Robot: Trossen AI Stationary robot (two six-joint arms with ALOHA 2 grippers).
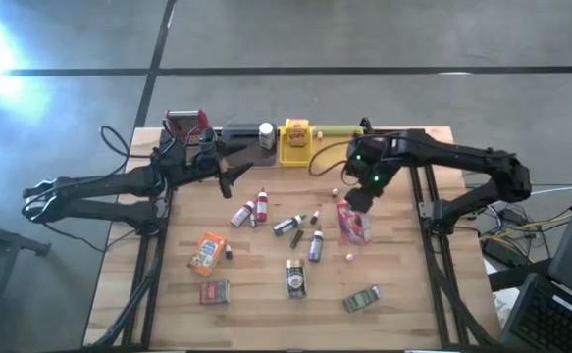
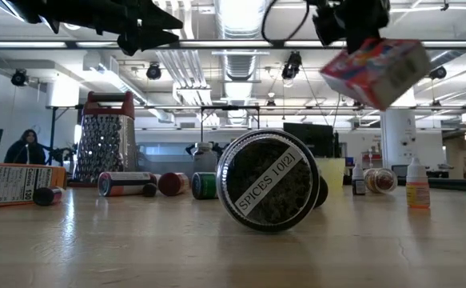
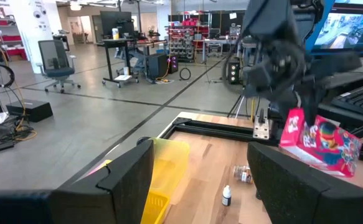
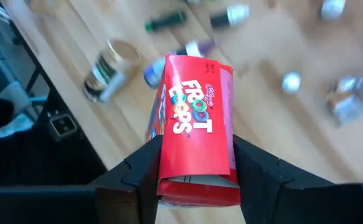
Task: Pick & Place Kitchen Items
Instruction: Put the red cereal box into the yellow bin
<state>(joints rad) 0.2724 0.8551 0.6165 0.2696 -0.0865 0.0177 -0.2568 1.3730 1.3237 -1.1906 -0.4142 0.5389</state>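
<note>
Right gripper clamps the Froot Loops box at one end, held aloft; light, crushable cardboard, best gripped across flat faces. Left gripper hangs agape, empty.

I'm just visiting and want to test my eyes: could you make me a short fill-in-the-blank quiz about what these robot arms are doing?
1. The right gripper holds a red ____ box above the table.
2. The jar lying on its side is labelled ____.
3. The left gripper holds ____.
4. The tray at the table's far edge is ____.

Missing words: Froot Loops; SPICES; nothing; yellow
</note>
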